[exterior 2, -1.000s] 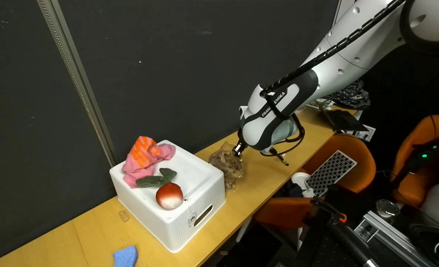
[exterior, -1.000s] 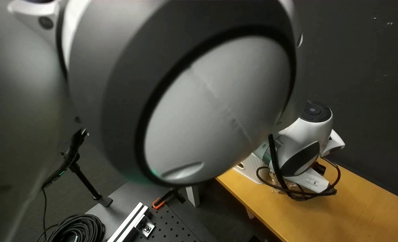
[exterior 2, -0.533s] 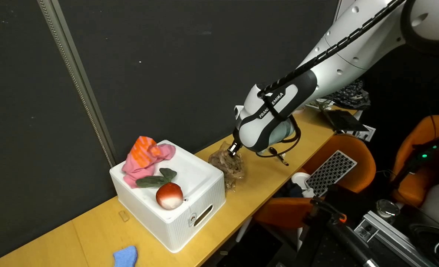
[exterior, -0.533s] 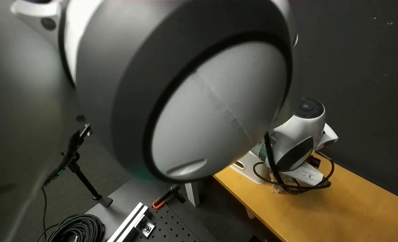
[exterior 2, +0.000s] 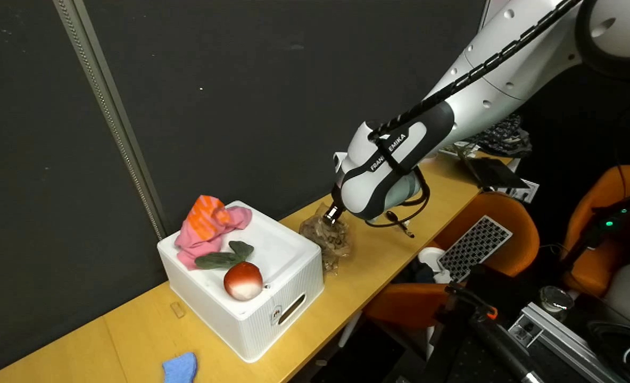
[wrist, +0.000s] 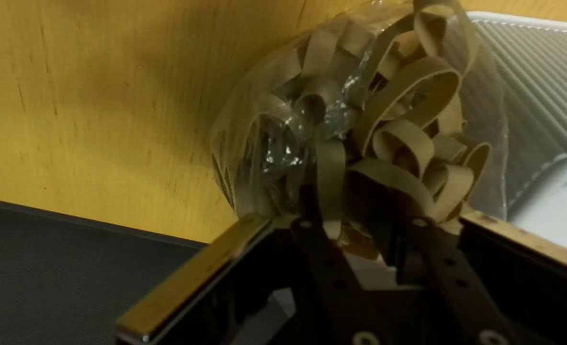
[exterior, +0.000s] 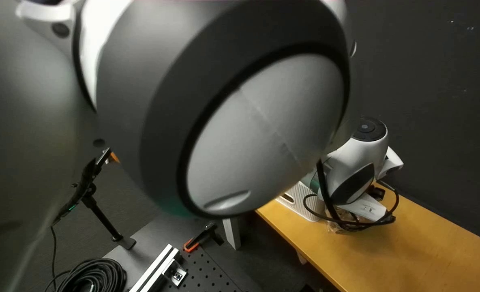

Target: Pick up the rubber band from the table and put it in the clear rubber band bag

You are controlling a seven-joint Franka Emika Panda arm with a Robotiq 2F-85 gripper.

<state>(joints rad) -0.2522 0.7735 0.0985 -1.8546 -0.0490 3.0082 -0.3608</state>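
Since the earlier frame the arm (exterior 2: 474, 111) has edged toward the white box (exterior 2: 208, 308). Left to right in an exterior view, a pink cloth (exterior 2: 195, 244) and a red ball (exterior 2: 243, 282) sit on the box, then the clear bag (exterior 2: 328, 242) of rubber bands (wrist: 417, 141) lies just beside it on the desk (exterior 2: 134, 340). The jaws point down at the bag; they are partly open; holding a band or not, I cannot tell.

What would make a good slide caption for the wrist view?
Gripper over a clear bag of tan rubber bands on the wooden table, beside a ribbed white box.
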